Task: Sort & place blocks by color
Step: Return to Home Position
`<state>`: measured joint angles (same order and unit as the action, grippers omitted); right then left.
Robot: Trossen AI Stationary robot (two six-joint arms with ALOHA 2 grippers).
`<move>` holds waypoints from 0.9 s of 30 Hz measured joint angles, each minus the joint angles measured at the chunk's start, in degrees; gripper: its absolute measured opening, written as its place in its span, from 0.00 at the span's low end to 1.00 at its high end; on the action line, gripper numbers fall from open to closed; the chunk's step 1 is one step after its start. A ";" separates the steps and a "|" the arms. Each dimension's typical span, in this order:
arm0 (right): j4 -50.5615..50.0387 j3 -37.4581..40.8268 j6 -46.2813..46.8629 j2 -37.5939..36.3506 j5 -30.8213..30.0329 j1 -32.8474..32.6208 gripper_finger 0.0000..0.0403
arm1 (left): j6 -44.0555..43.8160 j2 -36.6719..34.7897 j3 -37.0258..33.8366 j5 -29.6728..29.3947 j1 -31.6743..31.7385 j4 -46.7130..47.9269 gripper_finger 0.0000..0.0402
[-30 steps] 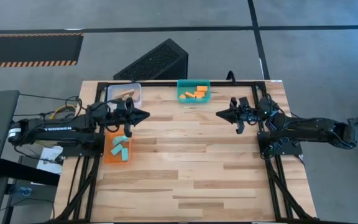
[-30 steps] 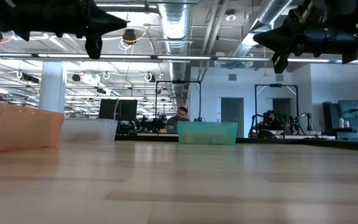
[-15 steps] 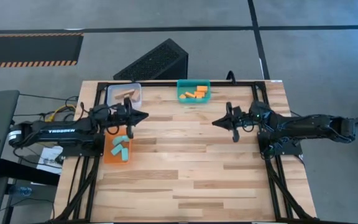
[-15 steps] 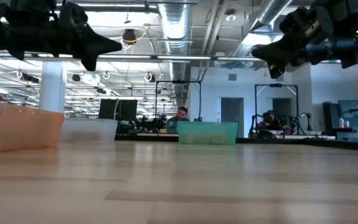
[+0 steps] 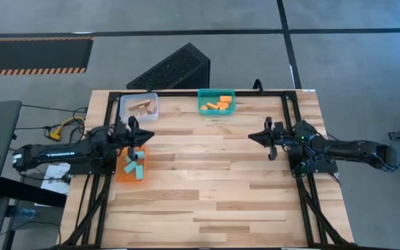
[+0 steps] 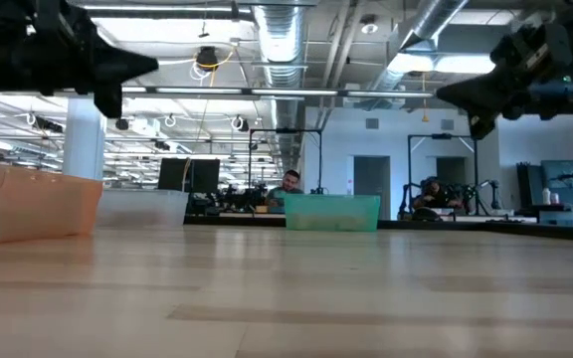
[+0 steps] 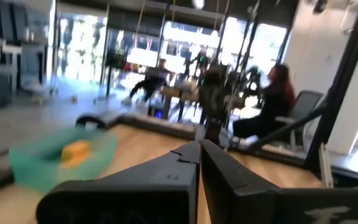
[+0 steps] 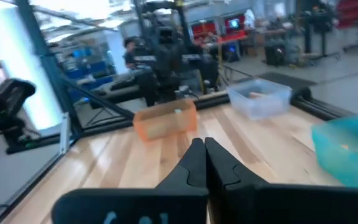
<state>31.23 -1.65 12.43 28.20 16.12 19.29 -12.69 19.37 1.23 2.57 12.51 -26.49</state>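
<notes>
Sorted blocks [image 5: 133, 164] lie in bins along the worktop's [image 5: 207, 187] far and left edges, while the left tool [image 5: 150, 136] and right tool [image 5: 251, 137], fingers together and empty, hover above; the left arm, crossing the orange bin [image 5: 123, 176], could clip its rim if lowered.

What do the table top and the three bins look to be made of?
The table top looks like pale wood strips with a satin finish: grain and joints show. The orange bin and teal bin seem translucent plastic, since light passes their walls. The clear bin is probably see-through plastic; tan blocks show inside it.
</notes>
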 joint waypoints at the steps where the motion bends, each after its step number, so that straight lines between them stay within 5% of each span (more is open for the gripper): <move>1: -0.58 1.15 0.89 -1.25 -0.49 -0.02 0.01 | 0.36 -1.17 0.00 -0.02 -0.26 0.11 0.00; 17: -16.42 1.18 -0.75 -16.46 -3.02 1.53 0.01 | 4.06 -19.43 0.09 -5.73 -0.52 21.05 0.00; 27: -27.55 1.20 -5.19 -28.04 -3.98 1.42 0.01 | 8.95 -19.15 -0.59 -7.62 -1.76 24.00 0.00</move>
<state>3.68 -0.45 7.24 0.16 12.15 20.71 -3.74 0.22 0.64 -5.05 10.74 -2.49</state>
